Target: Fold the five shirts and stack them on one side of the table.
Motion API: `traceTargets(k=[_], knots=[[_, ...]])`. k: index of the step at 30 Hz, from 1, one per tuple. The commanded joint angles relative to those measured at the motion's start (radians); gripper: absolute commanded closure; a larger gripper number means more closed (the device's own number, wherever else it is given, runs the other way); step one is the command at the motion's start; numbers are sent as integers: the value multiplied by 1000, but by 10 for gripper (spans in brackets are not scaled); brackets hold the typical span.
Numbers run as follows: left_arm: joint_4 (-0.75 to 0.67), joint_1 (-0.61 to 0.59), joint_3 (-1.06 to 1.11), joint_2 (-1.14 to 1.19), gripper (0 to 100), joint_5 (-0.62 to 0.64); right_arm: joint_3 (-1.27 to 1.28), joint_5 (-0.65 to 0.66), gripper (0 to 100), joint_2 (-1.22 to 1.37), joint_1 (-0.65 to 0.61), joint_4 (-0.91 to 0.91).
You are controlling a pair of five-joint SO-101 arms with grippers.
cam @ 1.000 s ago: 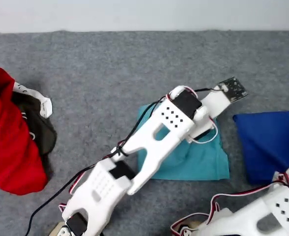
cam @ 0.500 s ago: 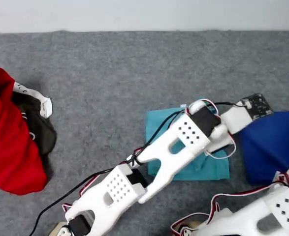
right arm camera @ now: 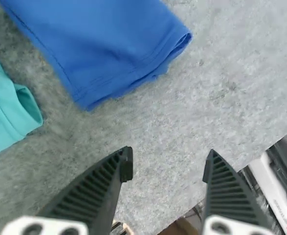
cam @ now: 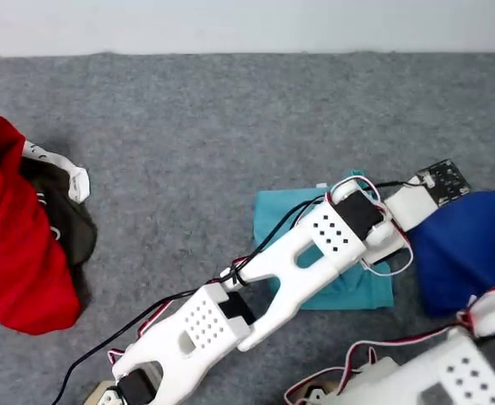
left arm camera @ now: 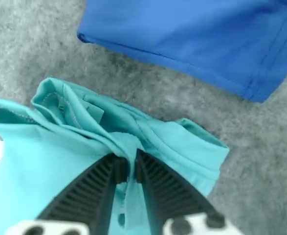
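The red shirt (cam: 15,245) lies crumpled at the far left of the grey counter (cam: 188,126). A dark shirt (cam: 66,221) is bunched against its right side, and a white piece of cloth (cam: 68,175) lies over the dark shirt's upper edge. Right of the middle we see the teal shirt (cam: 274,218) laid flat as a rough rectangle, with the left arm (cam: 314,245) stretched across it from the lower left. The left gripper (left arm camera: 130,161) has its fingers narrowed on a raised fold of teal cloth near the shirt's right edge. Just beside it, across a strip of bare counter, the blue shirt (cam: 466,245) lies folded at the far right. The right gripper (right arm camera: 168,159) hangs above bare counter near the blue shirt's hem, its fingers partly open and holding nothing.
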Motion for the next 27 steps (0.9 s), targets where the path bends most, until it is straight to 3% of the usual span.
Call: traceTargets(k=[1,6,17,27], knots=[[-29,15,10,-8,987,9,9,-9,750,-35,5,5],[-21,43,10,-9,973,9,40,-5,750,-35,5,-2],[52,35,-70,-15,784,8,43,-5,750,-35,5,-2],[210,-209,-323,-18,782,9,43,-5,750,-33,5,-4]])
